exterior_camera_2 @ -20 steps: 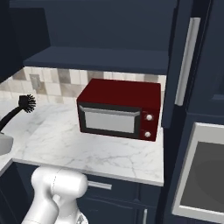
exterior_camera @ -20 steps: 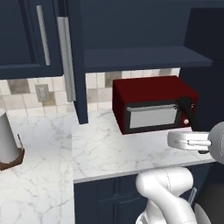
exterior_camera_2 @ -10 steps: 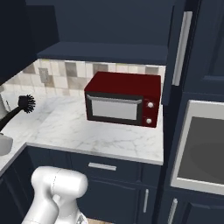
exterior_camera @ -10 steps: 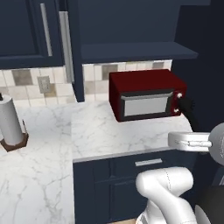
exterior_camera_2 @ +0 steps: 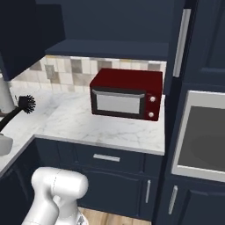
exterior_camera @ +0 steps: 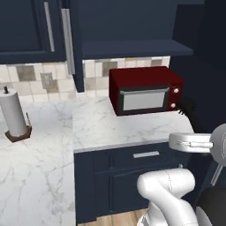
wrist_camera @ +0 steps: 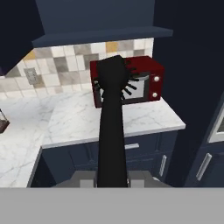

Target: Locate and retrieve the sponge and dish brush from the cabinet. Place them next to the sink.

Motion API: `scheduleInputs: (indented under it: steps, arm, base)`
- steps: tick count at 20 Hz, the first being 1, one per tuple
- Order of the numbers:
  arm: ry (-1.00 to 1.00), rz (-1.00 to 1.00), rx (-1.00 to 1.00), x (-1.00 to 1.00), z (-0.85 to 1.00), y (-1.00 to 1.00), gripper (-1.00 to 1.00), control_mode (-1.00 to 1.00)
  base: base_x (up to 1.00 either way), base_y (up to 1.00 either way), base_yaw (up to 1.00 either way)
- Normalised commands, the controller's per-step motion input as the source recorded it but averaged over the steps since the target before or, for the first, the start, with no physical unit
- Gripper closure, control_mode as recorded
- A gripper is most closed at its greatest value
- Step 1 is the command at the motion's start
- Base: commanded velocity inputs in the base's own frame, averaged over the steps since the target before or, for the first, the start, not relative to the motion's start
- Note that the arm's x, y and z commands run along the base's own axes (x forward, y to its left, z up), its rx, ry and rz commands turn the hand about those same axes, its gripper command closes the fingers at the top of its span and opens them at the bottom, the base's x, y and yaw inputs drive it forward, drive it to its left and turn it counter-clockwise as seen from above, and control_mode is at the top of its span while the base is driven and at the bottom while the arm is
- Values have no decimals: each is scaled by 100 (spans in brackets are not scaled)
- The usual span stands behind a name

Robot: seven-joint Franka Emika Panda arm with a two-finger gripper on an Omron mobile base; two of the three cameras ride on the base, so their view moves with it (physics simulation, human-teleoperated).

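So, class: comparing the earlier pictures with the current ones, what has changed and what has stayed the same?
The base has backed away from the counter, so the whole scene shifts: drawer fronts and floor now show below it. That is camera motion, not the things moving. The gripper still holds the dish brush by its handle. The microwave and paper towel roll sit where they were.

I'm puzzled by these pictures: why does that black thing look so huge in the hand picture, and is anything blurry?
Hand view: the dish brush sits close to the lens, so it looms large, its edges crisp. Right base view: the same brush looks small. Left base view: flat, even light on the microwave, no glare.
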Motion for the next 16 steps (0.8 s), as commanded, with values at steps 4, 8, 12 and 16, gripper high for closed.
scheduleInputs:
  steps: [4, 8, 12, 16]
  arm:
    - [0, 0, 0, 0, 0, 0, 100, 100]
    - [0, 0, 0, 0, 0, 0, 100, 100]
    - [0, 0, 0, 0, 0, 0, 100, 100]
    - [0, 0, 0, 0, 0, 0, 100, 100]
  base:
    - [-42, 10, 12]
    - [-37, 16, 16]
    - [-22, 19, 31]
    - [-4, 16, 46]
